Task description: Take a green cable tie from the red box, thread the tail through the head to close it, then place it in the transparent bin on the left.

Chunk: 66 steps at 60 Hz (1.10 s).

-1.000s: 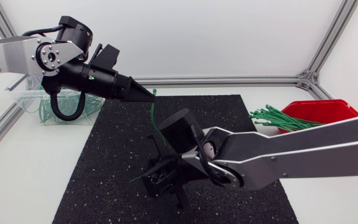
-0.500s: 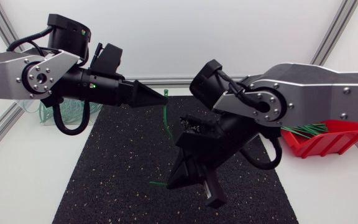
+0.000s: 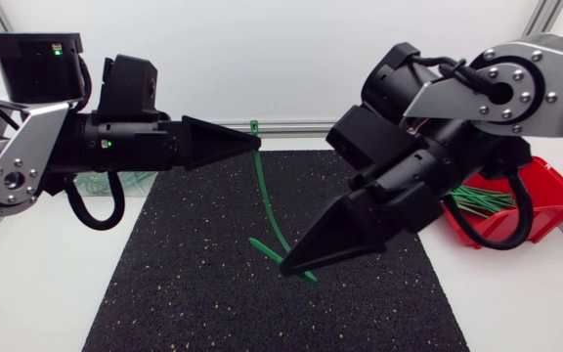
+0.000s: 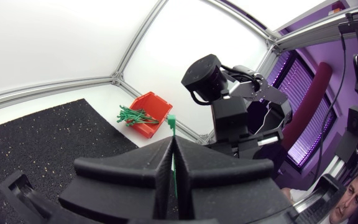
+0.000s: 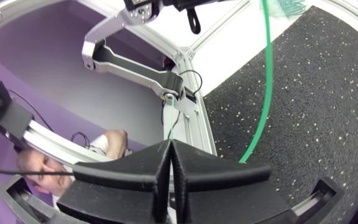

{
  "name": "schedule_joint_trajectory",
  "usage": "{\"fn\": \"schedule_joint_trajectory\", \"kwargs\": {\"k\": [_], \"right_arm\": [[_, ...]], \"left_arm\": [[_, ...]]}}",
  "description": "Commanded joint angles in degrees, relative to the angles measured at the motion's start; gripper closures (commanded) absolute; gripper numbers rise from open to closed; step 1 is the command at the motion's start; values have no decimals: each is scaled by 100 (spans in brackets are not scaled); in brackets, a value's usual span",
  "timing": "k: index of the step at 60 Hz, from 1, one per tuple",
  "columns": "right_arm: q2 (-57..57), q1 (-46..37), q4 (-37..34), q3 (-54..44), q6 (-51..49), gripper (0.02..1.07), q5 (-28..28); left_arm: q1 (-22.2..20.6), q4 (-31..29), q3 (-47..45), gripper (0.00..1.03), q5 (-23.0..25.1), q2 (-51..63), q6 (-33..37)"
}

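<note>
Nearest, over the middle of the black mat [image 3: 184,284], the right gripper [image 3: 285,266] points toward 8 o'clock. Its wedge fingers are pressed together on the lower stretch of the green cable tie [image 3: 262,196], and short green ends stick out of the tip at 10 and 4 o'clock. In the right wrist view the seam between the fingers shows no gap. The tie runs off ahead of the gripper from beside one finger (the pinch itself is hidden there).

Farther back, at 3 o'clock from that tip, the red box [image 3: 545,191] sits off the mat, partly behind the right arm, with a bundle of spare ties [image 3: 477,200] in it. At 10 o'clock the transparent bin [image 3: 140,182] is mostly hidden behind the left arm, and green shows through its wall.

Farthest, at 12 o'clock over the mat's back edge, the left gripper [image 3: 256,143] points toward 3 o'clock. The tie climbs to it in a shallow curve, clear of the mat. The fingers there are clamped on the strip just under its head. In the left wrist view the green strip comes out of the closed seam, and the square head stands just past the tips
</note>
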Motion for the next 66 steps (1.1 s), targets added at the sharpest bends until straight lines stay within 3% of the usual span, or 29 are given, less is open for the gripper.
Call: {"fn": "schedule_joint_trajectory", "kwargs": {"k": [1, 11, 18, 29, 35, 51, 58, 66], "right_arm": [[-190, -89, 11, -113, 953, 101, -168], [-445, 69, 134, 204, 1928, 101, -89], [-805, 131, 925, 247, 3563, 101, -19], [-1104, 210, 1497, 239, 5734, 101, 25], [-1201, 350, 2279, 212, 7052, 101, 25], [-875, 544, 1822, 872, 7579, 101, 96], [-875, 755, 1488, 1197, 7852, 101, 421], [-1086, 895, 2384, 977, 9091, 101, 693]], "left_arm": [[-23, 185, -225, 100, 97, -214, -398], [-138, 326, -286, 100, 89, -363, -600], [-190, 405, -313, 100, 89, -513, -750], [-226, 537, -330, 100, 71, -750, -908], [-234, 537, -357, 100, 27, -926, -917], [-226, 554, -524, 100, -228, -1383, -899], [-234, 563, -541, 100, -272, -1462, -908], [-349, 554, -541, 100, -307, -1418, -926]]}}
